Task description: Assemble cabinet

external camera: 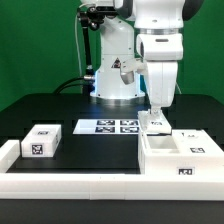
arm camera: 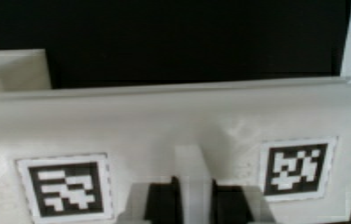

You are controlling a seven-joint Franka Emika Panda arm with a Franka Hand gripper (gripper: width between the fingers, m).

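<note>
The cabinet (external camera: pixel 178 152), a white boxy unit with square compartments and tags on its front, lies on the black table at the exterior view's right. My gripper (external camera: pixel 156 119) reaches straight down over its far edge. In the wrist view a separate white panel (arm camera: pixel 181 120) fills much of the picture, with two tags on it. My gripper (arm camera: pixel 186 202) has its two dark fingers (arm camera: pixel 156 203) close together, and the thin white upright handle of the panel sits between them. A small white tagged block (external camera: pixel 42 140) lies at the exterior view's left, away from the gripper.
The marker board (external camera: pixel 106 126) lies flat at the table's middle, before the arm's base. A low white rail (external camera: pixel 60 186) runs along the front edge and up the exterior view's left side. Green curtains stand behind.
</note>
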